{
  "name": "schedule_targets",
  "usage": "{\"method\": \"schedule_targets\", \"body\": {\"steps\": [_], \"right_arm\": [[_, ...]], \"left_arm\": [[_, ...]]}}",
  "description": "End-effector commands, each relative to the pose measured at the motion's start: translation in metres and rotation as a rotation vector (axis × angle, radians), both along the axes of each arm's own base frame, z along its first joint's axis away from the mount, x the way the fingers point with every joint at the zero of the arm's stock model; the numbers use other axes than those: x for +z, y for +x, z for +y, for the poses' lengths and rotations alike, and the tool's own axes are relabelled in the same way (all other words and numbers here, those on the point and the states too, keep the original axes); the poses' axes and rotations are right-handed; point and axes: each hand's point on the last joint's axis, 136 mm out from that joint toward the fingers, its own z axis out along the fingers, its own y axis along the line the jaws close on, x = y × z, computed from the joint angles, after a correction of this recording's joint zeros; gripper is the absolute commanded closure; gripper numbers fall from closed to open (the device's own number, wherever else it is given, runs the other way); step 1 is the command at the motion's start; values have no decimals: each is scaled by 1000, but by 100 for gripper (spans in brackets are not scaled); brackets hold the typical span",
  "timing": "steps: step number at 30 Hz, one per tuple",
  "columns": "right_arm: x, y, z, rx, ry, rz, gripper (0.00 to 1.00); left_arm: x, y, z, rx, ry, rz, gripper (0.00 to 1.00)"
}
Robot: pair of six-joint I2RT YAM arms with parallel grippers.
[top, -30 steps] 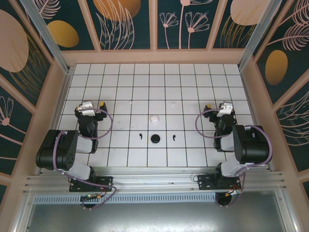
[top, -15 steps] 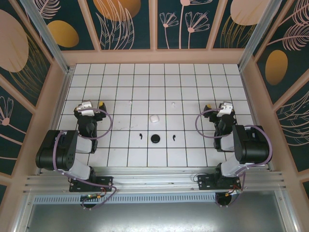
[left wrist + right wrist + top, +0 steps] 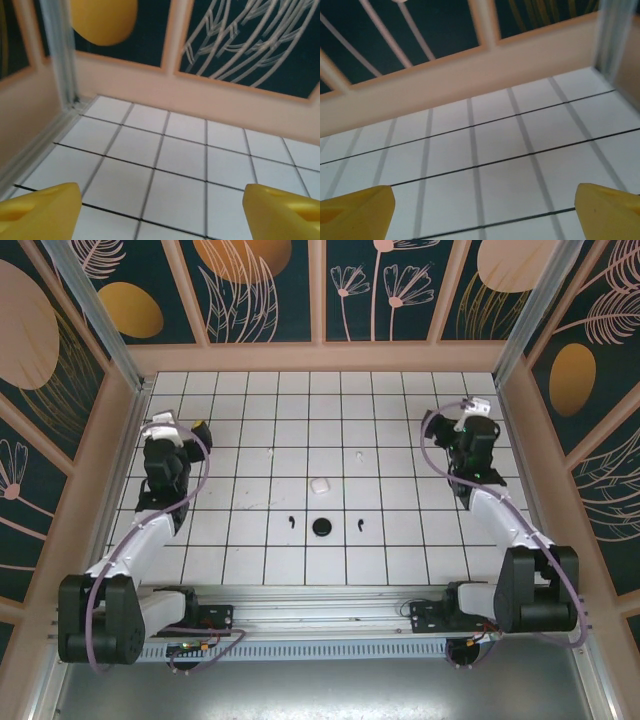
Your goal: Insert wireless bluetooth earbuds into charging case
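In the top view a white charging case (image 3: pixel 319 485) and a round black charging case (image 3: pixel 321 527) lie mid-table. Two black earbuds (image 3: pixel 290 520) (image 3: pixel 360 523) flank the black case. Two white earbuds (image 3: pixel 270 453) (image 3: pixel 358 454) lie farther back. My left gripper (image 3: pixel 183 426) hovers at the far left, well away from them, and my right gripper (image 3: pixel 458 412) at the far right. In the wrist views the left gripper (image 3: pixel 160 212) and right gripper (image 3: pixel 482 212) stand open, yellow fingertips (image 3: pixel 40 210) (image 3: pixel 610 210) wide apart over bare tiles.
The white tiled floor (image 3: pixel 250 560) is fenced by peach walls (image 3: pixel 320 358) at the back and both sides. An aluminium post (image 3: pixel 60 55) stands in the corner ahead of the left gripper. The arm bases sit on a rail (image 3: pixel 320 615) at the near edge.
Both arms have stretched out from their folded pose, carrying the grippers toward the back of the table, left along the left wall, right along the right wall. Cases and earbuds have not moved.
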Motion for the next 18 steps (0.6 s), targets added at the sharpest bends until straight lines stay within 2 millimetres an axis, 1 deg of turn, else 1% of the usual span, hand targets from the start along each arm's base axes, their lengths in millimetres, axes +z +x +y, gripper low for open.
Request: {"method": "schedule_targets", "body": {"steps": [1, 3, 4, 6, 7, 8, 9, 10, 12, 14, 16, 18], "right_arm": [[-63, -55, 55, 126, 26, 358, 9], [-67, -74, 101, 294, 41, 384, 13], [-71, -87, 126, 390, 46, 398, 15], [-77, -115, 169, 581, 33, 420, 16], [-85, -132, 189, 677, 19, 441, 16], [-93, -145, 202, 744, 9, 466, 16], [-102, -157, 214, 807, 12, 502, 16], [-109, -164, 221, 848, 20, 537, 16], [-120, -175, 235, 932, 19, 593, 19], [-126, -179, 244, 981, -46, 601, 18], [-130, -180, 250, 1011, -117, 600, 17], [-131, -177, 259, 1043, -165, 601, 15]], "left_arm": [[-68, -38, -32, -128, -164, 374, 22], [-81, -56, -46, -186, -197, 466, 24], [-89, -66, -54, -216, -213, 506, 26], [-99, -85, -71, -270, -241, 543, 28], [-103, -94, -82, -298, -252, 556, 30], [-108, -101, -93, -323, -272, 571, 31], [-111, -108, -106, -355, -294, 589, 32], [-112, -113, -117, -379, -312, 606, 34], [-118, -123, -140, -424, -331, 649, 35], [-120, -129, -155, -449, -372, 672, 35], [-118, -133, -169, -494, -443, 665, 35], [-109, -133, -181, -549, -477, 636, 35]]}}
